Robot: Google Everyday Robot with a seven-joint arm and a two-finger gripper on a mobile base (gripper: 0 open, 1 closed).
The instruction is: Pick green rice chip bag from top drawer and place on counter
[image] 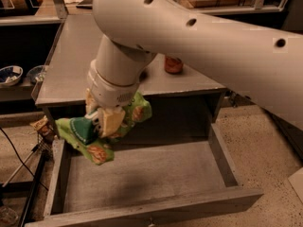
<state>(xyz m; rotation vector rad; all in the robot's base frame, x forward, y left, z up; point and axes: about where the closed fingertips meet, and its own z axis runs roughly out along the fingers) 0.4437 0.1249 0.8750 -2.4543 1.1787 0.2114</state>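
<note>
My gripper (105,121) is shut on the green rice chip bag (90,135) and holds it in the air above the left back part of the open top drawer (151,178), just below the counter's front edge. The bag is crumpled, bright green with a dark green logo and orange chip pictures. The counter (71,65) is the flat grey top behind and above the drawer. My white arm (199,32) hides much of the counter's middle.
An orange-red can (173,65) stands on the counter near its front right. Two small bowls (10,74) sit on a dark side shelf at the left. A tan wrapper (40,125) lies at the drawer's left outer corner. Black cables run along the floor at the left.
</note>
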